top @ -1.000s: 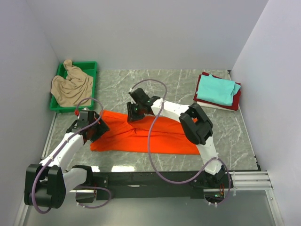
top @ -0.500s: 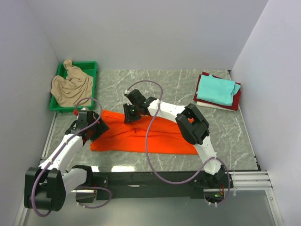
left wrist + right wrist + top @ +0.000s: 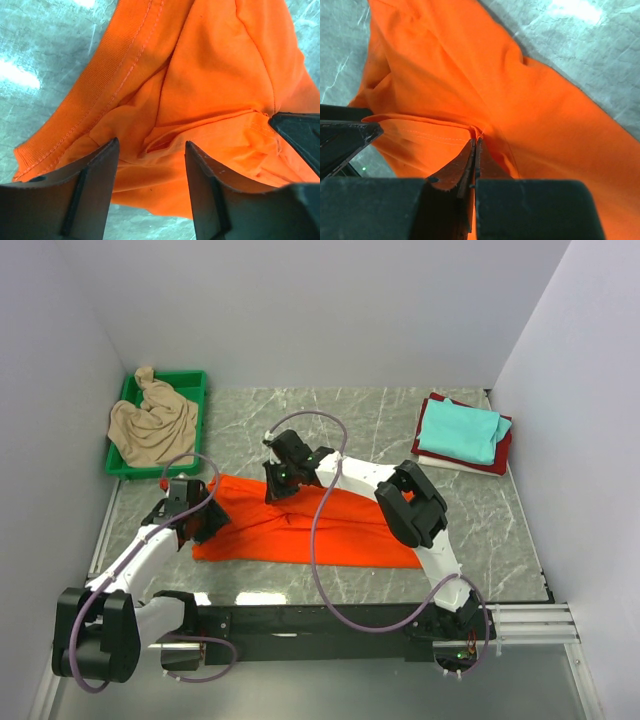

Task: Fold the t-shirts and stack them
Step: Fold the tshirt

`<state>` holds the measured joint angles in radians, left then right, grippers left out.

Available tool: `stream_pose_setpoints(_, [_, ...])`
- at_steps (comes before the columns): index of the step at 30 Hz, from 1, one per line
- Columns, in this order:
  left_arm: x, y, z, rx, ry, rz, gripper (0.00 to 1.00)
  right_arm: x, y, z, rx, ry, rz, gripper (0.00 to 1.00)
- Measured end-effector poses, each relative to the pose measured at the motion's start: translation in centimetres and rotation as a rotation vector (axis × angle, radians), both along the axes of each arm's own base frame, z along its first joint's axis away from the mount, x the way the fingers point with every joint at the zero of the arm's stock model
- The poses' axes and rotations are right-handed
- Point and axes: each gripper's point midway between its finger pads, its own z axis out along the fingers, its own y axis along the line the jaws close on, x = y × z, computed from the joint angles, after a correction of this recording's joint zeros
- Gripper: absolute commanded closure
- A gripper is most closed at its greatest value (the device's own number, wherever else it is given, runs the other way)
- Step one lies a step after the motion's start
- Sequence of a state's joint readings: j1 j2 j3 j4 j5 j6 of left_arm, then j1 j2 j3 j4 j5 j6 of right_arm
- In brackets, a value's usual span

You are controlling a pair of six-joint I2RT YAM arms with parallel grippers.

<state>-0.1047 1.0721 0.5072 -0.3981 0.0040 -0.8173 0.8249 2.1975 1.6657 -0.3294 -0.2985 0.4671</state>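
Orange t-shirt (image 3: 300, 530) lies as a long wrinkled band close to the marble table's (image 3: 400, 430) near edge, left of centre, with a stitched ribbed edge at its left end. Right gripper (image 3: 474, 145) fingers are pinched tight on a raised fold inside the band. Left gripper (image 3: 150, 145) fingers are spread wide over the left end, clamping nothing

On the worktop (image 3: 380, 430): flat shirt (image 3: 300, 535) in the middle, tray (image 3: 195, 380) with crumpled shirt (image 3: 150, 425) back left, shirt stack (image 3: 460, 432) back right.
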Motion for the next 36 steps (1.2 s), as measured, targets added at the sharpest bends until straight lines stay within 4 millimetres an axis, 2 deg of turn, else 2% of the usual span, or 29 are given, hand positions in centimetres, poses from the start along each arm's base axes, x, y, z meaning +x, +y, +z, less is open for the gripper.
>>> stream_pose_setpoints(2, [0.0, 0.0, -0.2, 0.0, 0.002, 0.0, 0.48, -0.1, 0.1, 0.0, 0.004, 0.003, 0.004, 1.0])
stream_pose_setpoints(5, [0.1, 0.0, -0.4, 0.0, 0.002, 0.0, 0.54, -0.1, 0.1, 0.1, 0.006, 0.002, 0.005, 1.0])
stream_pose_setpoints(12, [0.5, -0.2, -0.5, -0.006, -0.011, -0.007, 0.76, -0.7, -0.3, 0.2, 0.006, 0.002, 0.007, 1.0])
stream_pose_setpoints(13, [0.5, -0.2, -0.5, -0.008, -0.011, -0.01, 0.83, -0.9, -0.4, 0.3, 0.008, 0.003, 0.006, 1.0])
stream_pose_setpoints(17, [0.5, -0.5, -0.8, -0.019, -0.008, -0.02, 0.99, -1.3, -0.8, 0.7, 0.012, 0.002, 0.004, 1.0])
stream_pose_setpoints(22, [0.3, -0.5, -0.9, -0.018, -0.006, -0.023, 1.0, -2.1, -1.3, 1.6, 0.023, -0.004, 0.004, 1.0])
stream_pose_setpoints(30, [0.2, -0.5, 0.8, -0.037, -0.061, -0.006, 1.0, -3.3, -1.8, 3.5, 0.054, -0.025, 0.015, 1.0])
stream_pose_setpoints(36, [-0.3, -0.6, 1.9, -0.064, -0.091, 0.028, 1.0, -4.1, -1.9, 3.3, 0.051, -0.02, 0.025, 1.0])
